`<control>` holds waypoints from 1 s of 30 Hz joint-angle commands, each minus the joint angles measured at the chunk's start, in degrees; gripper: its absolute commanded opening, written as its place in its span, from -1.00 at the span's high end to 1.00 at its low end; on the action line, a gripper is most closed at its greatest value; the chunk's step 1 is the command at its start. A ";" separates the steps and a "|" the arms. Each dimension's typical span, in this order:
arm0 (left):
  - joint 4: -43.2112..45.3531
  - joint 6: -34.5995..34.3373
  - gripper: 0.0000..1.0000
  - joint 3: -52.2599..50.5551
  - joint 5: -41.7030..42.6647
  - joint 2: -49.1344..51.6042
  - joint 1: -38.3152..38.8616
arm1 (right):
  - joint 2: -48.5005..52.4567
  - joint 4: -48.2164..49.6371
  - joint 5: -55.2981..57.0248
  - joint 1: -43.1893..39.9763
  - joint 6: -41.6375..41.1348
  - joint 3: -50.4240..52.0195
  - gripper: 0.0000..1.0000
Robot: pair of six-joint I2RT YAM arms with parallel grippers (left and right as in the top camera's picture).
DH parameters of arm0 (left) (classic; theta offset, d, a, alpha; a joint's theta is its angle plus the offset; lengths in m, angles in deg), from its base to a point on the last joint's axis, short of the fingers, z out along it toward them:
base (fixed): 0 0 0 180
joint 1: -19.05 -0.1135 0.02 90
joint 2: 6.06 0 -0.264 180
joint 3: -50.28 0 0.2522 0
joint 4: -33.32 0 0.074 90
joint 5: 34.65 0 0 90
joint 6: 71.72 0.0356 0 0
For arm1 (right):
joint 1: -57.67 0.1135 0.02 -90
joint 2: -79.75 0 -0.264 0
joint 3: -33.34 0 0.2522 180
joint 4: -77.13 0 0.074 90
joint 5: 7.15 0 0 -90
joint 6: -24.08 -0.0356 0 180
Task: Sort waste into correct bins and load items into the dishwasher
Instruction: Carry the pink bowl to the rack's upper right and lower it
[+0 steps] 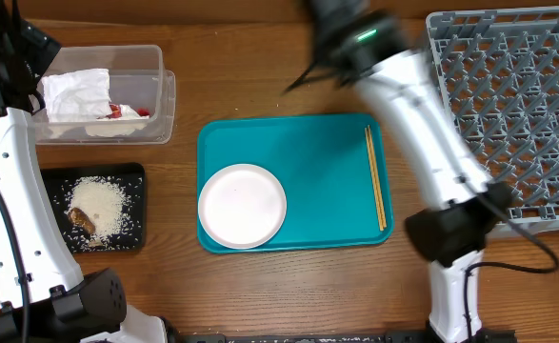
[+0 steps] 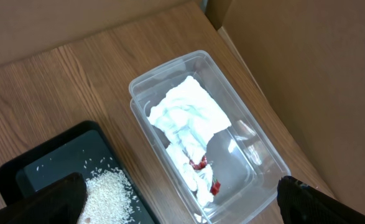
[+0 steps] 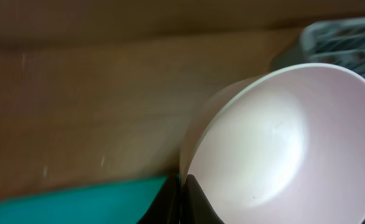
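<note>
Left gripper [image 2: 185, 200]: fingers spread wide and empty above the clear tub [image 1: 163, 100], which holds the napkin [image 1: 77, 92] and red wrapper [image 1: 127, 111]. Rice [image 1: 103, 202] and brown scrap [image 1: 82, 221] sit in the black tray [image 1: 131, 181]. White plate [image 1: 242, 205] and chopsticks [image 1: 375, 176] lie on the teal tray [image 1: 327, 162]. Right gripper [image 3: 182, 196] pinches the rim of a pale bowl [image 3: 275, 149] near the grey dish rack [image 1: 508, 105]. I judge the bowl light, stiff and slick, so a rim pinch may slip. Chopsticks are thin and will roll; I'd grasp them mid-length.

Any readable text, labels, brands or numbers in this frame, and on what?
No readable text anywhere.
On the red snack wrapper in the clear tub: any print is too small to read.
The white bowl, plate, teal tray and dish rack: no markings visible.
</note>
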 commanded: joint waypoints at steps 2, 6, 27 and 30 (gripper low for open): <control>0.02 -0.35 -1.00 0.11 -0.98 0.26 0.04 | -0.92 1.97 -15.28 -17.90 4.59 -5.05 0.93; 0.02 -0.35 -1.00 0.11 -0.98 0.26 0.04 | -0.70 2.25 -32.79 -35.23 3.50 -3.89 0.92; 0.02 -0.35 -1.00 0.11 -0.98 0.26 0.04 | -0.68 26.60 -84.48 -70.55 6.51 28.52 0.92; 0.02 -0.35 -1.00 0.11 -0.98 0.26 0.04 | -0.68 31.12 -89.68 -70.97 6.51 30.03 0.92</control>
